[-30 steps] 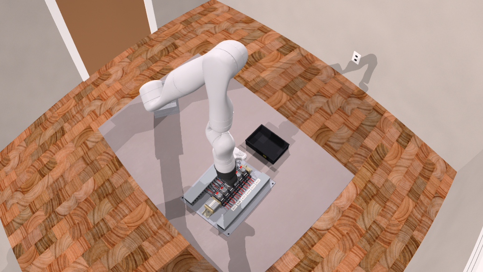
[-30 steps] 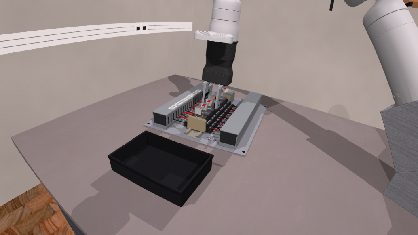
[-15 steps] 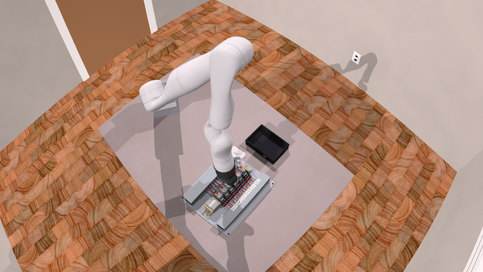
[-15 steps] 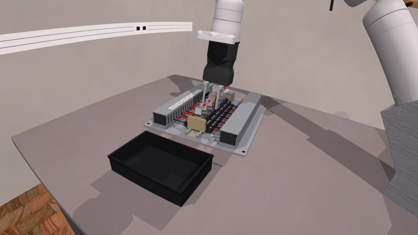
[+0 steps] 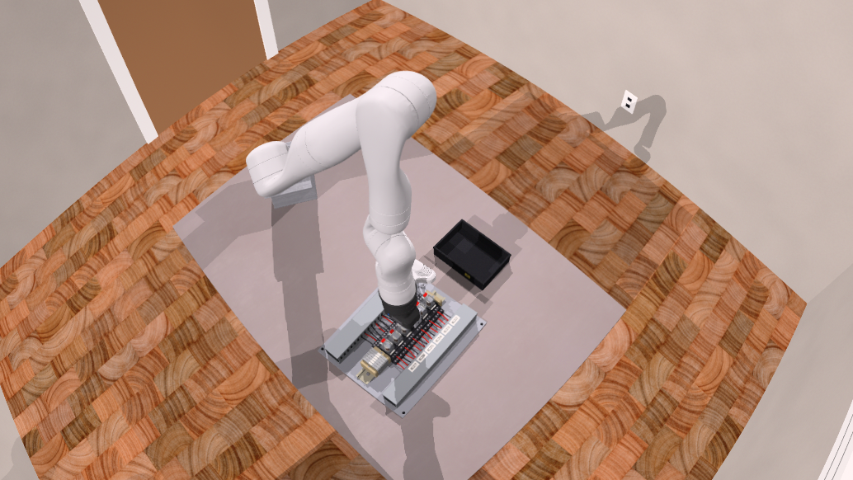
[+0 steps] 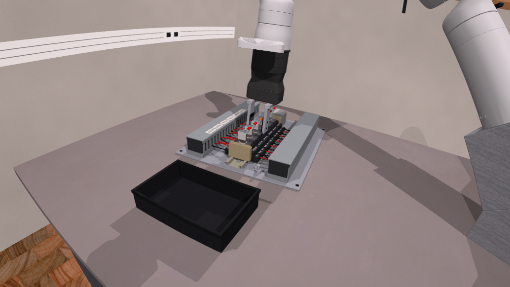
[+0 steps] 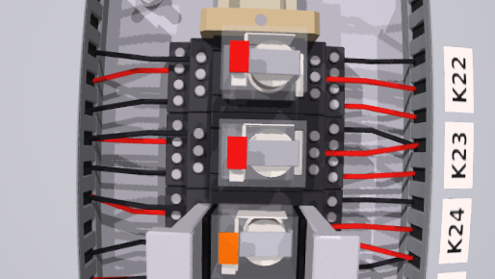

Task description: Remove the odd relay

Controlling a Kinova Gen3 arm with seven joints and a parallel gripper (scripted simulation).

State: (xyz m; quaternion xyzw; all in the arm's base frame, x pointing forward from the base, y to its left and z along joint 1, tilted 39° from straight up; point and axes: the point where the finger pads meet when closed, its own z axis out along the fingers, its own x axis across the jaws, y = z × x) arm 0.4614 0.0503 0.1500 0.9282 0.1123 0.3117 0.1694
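Pinching orange-buttoned relay (image 6: pixel 261 119) (image 7: pixel 262 245) by opposite sides, fingers of gripper (image 6: pixel 259 127) (image 7: pixel 254 234) closed on housing. Located in panel row (image 5: pixel 401 412) (image 6: pixel 297 187), beside K24 label. Probably light, rigid, slick-cased, stiff in socket; best gripped low, drawn straight.

arm (image 5: pixel 386 161) (image 6: pixel 274 21) | tilted aside, then back | nearly matches earliest pose
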